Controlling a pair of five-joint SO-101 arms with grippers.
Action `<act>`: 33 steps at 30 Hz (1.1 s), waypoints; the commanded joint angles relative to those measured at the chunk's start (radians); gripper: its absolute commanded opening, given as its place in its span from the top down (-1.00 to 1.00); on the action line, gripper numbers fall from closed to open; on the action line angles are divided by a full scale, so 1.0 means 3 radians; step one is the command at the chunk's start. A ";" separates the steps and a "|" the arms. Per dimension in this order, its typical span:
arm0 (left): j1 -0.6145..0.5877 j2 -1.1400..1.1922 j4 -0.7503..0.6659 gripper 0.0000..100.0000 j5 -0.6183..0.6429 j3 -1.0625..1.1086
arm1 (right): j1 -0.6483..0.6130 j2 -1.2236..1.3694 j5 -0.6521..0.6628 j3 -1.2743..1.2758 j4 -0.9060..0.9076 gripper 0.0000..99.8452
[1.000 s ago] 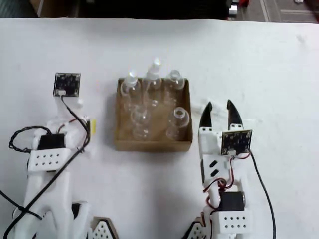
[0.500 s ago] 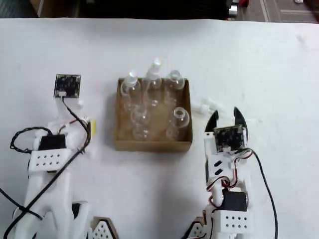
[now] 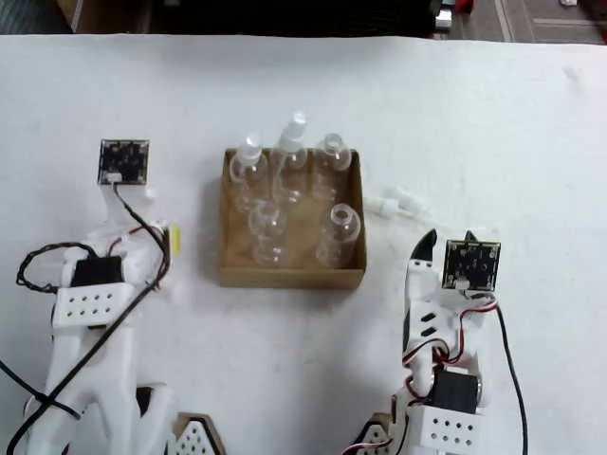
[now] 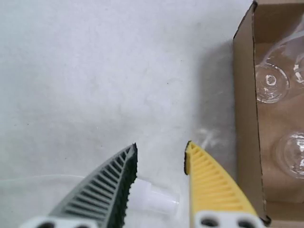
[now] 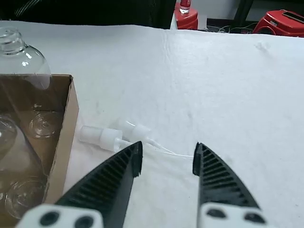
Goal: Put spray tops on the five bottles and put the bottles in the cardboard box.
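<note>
right gripper (image 5: 167, 152), fingers apart, just short of loose spray tops (image 5: 114, 136) on the counter (image 3: 493, 114) beside the cardboard box (image 3: 289, 277) holding five bottles (image 3: 339, 232); left gripper (image 4: 161, 145), likewise apart, straddles seemingly another top (image 4: 153, 199); light, slick plastic, likely to skitter; grasp each across its thick middle.

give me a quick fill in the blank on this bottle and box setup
1. The cardboard box holds ___ clear bottles.
2. By the left gripper, a spray top lies on the table between the grey finger and the ___ one.
3. The right gripper has its jaws ___ near more loose spray tops.
Missing words: five; yellow; open.
</note>
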 commanded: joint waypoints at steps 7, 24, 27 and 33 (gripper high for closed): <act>-0.0069 -0.0084 -0.0072 0.69 0.0015 -0.0026 | 0.0049 -0.0054 -0.0010 0.0015 0.0054 0.69; -0.0775 -0.0084 0.1043 0.90 0.0097 -0.1002 | 0.0054 -0.0038 -0.0005 0.0015 0.0054 0.69; -0.0580 -0.0084 0.1468 0.84 -0.1105 -0.1340 | 0.0054 -0.0038 -0.0005 0.0015 0.0054 0.69; -0.0253 -0.0054 0.2117 0.79 -0.2977 -0.1601 | 0.0064 -0.0038 -0.0005 0.0015 0.0054 0.69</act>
